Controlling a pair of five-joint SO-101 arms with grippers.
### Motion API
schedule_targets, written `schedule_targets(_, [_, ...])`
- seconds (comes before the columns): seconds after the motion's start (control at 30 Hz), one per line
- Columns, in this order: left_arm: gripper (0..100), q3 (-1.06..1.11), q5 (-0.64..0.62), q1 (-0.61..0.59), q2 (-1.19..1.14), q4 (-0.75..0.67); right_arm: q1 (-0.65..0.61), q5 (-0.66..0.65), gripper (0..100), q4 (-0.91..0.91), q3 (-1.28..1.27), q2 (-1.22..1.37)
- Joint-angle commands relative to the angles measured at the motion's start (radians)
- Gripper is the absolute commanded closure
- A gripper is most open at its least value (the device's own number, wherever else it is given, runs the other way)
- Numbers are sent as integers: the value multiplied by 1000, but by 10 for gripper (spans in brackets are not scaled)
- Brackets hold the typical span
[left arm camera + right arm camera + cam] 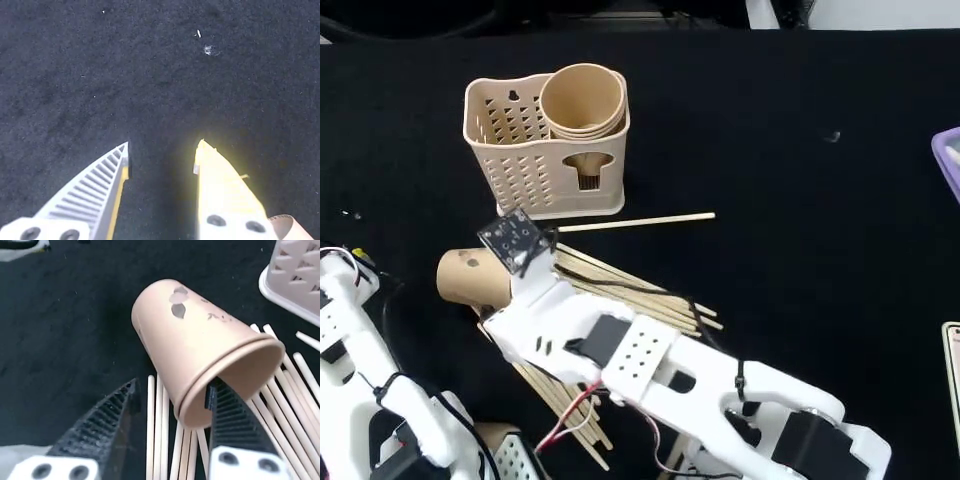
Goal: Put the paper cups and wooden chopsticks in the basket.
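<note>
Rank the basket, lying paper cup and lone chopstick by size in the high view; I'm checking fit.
1. basket, clearly largest.
2. lone chopstick, long but thin.
3. lying paper cup, partly under the right arm; 2 versus 3 unsure.

Your right arm (pixel 650 360) lies stretched across the bench (pixel 800 200) from the near right corner toward the far left, with the wrist pitched down at its end. Your right gripper (pixel 172 387) has its dark jaws spread wide. Your left arm (pixel 360 370) sits folded at the near left edge. Your left gripper (pixel 162 145) points down at the bench, jaws parted.
</note>
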State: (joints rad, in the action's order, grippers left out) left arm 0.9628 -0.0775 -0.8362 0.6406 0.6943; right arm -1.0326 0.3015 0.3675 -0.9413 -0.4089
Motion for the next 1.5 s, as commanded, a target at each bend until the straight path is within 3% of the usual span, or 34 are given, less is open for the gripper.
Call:
schedule_targets(0.0, [780,-5,-2,-10,15,-14,6,6,783,-172,-51,-39])
schedule_targets(0.13, [780,-5,-2,-10,15,-14,11,5,819,-216,-97,-45])
schedule_targets(0.23, [780,-4,-2,-10,15,-14,37,5,993,-196,-101,-47])
schedule_targets(0.43, [780,5,-2,-10,18,-15,144,-5,989,-190,-102,-54])
schedule_targets(0.53, [780,5,-2,-8,18,-15,146,-126,989,-92,-85,-128])
schedule_targets(0.7, [780,5,-2,-5,18,-20,106,-371,988,310,61,-355])
schedule_targets(0.87, [780,5,-3,-4,18,-21,130,-597,988,783,390,-495])
schedule_targets(1.0, [780,4,-2,-7,18,-21,173,-775,988,1043,696,-478])
schedule_targets(1.17, [780,4,0,-8,18,-21,264,-1005,988,1138,915,-361])
schedule_targets(1.33, [780,5,0,-5,18,-21,310,-1037,988,1085,1082,-257])
schedule_targets(1.47, [780,5,0,-4,17,-21,362,-1135,988,1003,1216,-162])
